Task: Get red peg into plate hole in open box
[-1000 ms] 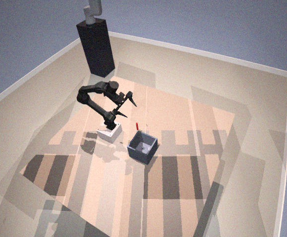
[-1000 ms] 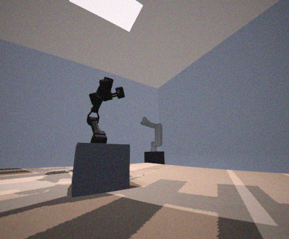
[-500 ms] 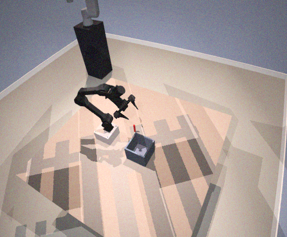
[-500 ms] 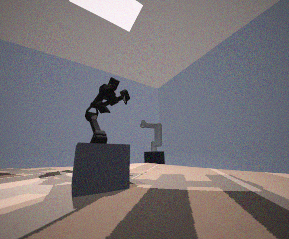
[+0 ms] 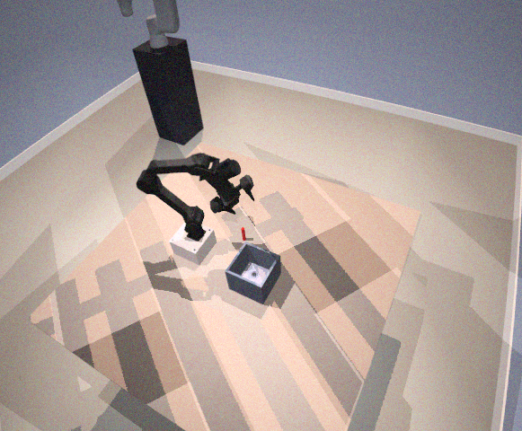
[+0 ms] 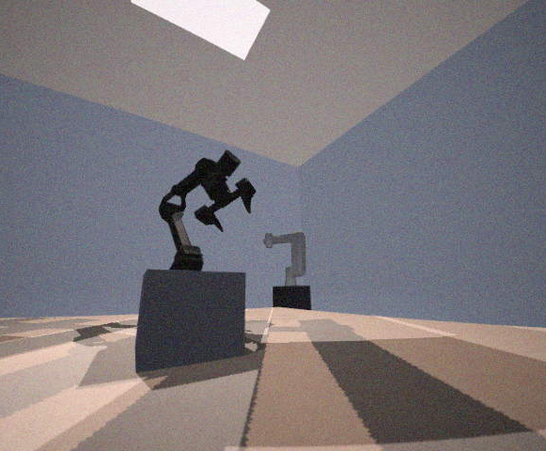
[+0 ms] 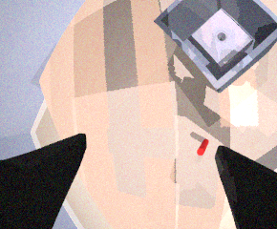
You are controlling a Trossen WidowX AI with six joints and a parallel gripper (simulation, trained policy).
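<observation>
Black two-finger gripper was wide apart, nothing held. Small red cylindrical peg stood outside the grey-blue open square box, lower right of centre in wrist view. Grasp, lowering, insertion all remained.

Black jointed arm; tool black, two tapered pointed fingers.
</observation>
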